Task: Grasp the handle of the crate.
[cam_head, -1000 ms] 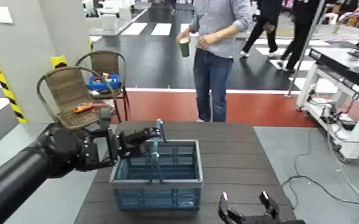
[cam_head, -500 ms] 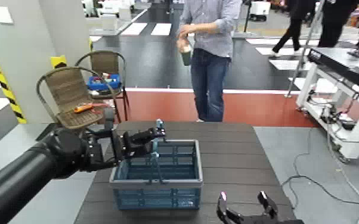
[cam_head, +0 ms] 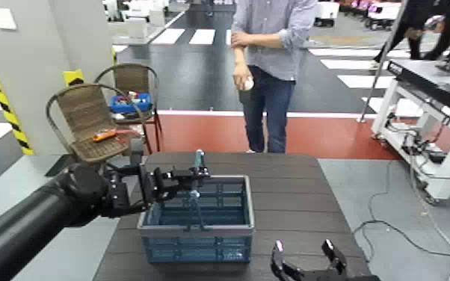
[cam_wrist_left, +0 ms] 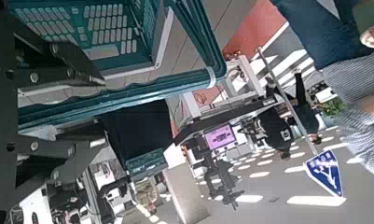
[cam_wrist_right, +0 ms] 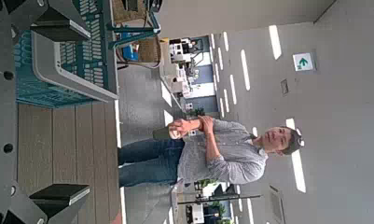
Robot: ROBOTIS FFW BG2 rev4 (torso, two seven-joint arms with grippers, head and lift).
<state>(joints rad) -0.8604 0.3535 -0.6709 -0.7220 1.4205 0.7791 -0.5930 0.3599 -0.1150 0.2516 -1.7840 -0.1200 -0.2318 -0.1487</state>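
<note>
The blue-grey crate (cam_head: 195, 224) stands on the dark wooden table (cam_head: 295, 202), with its thin teal handle (cam_head: 197, 196) raised upright across its middle. My left gripper (cam_head: 188, 177) reaches in from the left at the top of the handle, above the crate's far side. In the left wrist view the handle (cam_wrist_left: 161, 87) runs between the two black fingers (cam_wrist_left: 54, 70), not yet pinched, with the crate (cam_wrist_left: 91, 28) beyond. My right gripper (cam_head: 306, 258) waits open at the table's near edge, to the right of the crate; its view shows the crate (cam_wrist_right: 68, 65).
A person (cam_head: 267, 67) stands just beyond the table's far edge. Two wicker chairs (cam_head: 86, 119) holding tools sit at the back left. A white bench (cam_head: 422, 112) and floor cables (cam_head: 392, 217) lie to the right.
The left gripper's fingers have closed in from wide apart around the top of the handle. The person beyond the table has lowered an arm. The right gripper stays put.
</note>
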